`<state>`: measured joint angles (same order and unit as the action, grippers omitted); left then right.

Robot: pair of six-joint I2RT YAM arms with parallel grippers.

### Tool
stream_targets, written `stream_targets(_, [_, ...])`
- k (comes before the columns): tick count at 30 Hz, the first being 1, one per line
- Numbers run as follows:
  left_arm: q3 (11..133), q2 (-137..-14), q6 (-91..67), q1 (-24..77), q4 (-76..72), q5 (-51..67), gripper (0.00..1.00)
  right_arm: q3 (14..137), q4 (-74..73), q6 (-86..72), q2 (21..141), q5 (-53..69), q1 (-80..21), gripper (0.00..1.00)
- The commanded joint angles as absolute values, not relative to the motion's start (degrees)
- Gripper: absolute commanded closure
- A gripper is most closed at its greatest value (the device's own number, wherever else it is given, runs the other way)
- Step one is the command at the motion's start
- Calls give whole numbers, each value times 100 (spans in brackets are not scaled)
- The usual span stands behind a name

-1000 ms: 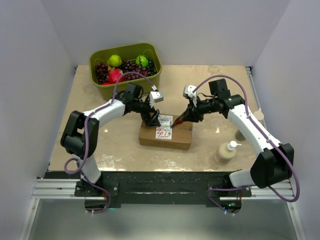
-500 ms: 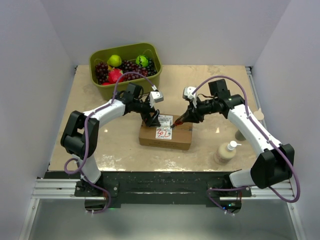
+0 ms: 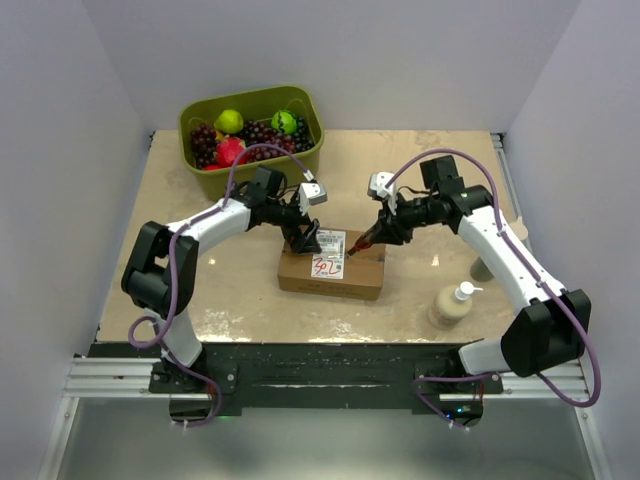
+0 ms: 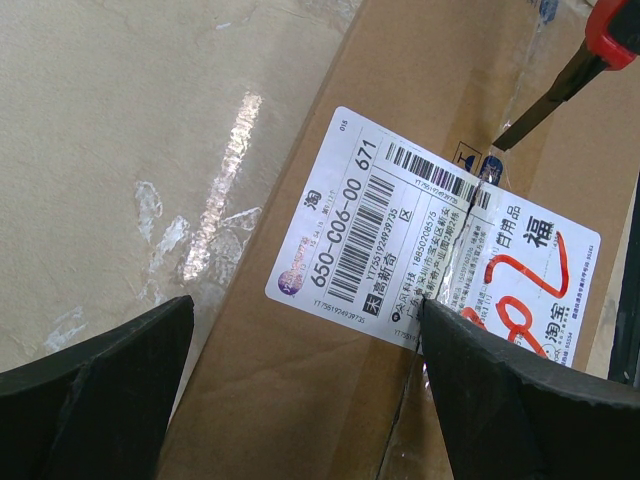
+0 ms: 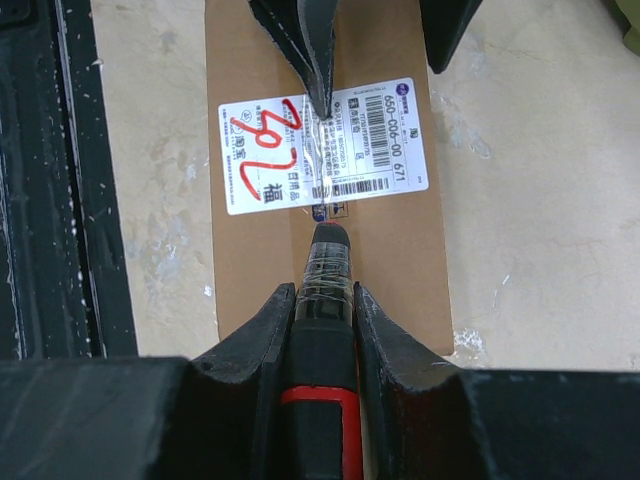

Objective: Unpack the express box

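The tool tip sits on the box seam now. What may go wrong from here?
1. The cutter points straight at the left finger resting on the label; a cut along the seam may run into it.
2. Only that one finger seems to steady the express box, so the box may slide when pushed.

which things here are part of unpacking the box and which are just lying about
In the job:
- express box
- red-and-black cutting tool, tip on the box
- right gripper, jaws shut on the tool
- left gripper, jaws open over the white label

Lying about:
- green fruit bin
- pump bottle
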<state>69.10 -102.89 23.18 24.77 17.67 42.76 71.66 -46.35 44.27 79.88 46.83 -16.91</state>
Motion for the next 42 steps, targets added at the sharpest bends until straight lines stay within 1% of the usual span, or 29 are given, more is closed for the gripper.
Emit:
stream_targets(1, [6812,-10512,2522,2461,1854,3788,2,7400,-5018,4755,7972,4447,-1670,100])
stream_targets(8, [6812,-10529,2522,2461,1819,3788,2,7480,-5467,5010,7998,4298,-1661,100])
stream_targets(17, [6829,-10591,2531,2461,1775,3788,2,7787,-5774,4983,8060,3745,-1450,100])
stream_targets(27, [6926,-10723,2549,2461,1723,3516,2,7998,-6406,5291,8270,3490,-1371,100])
stream_targets(42, [6891,-10749,2584,2408,1714,3296,3,8156,-6846,5299,8253,2927,-1222,100])
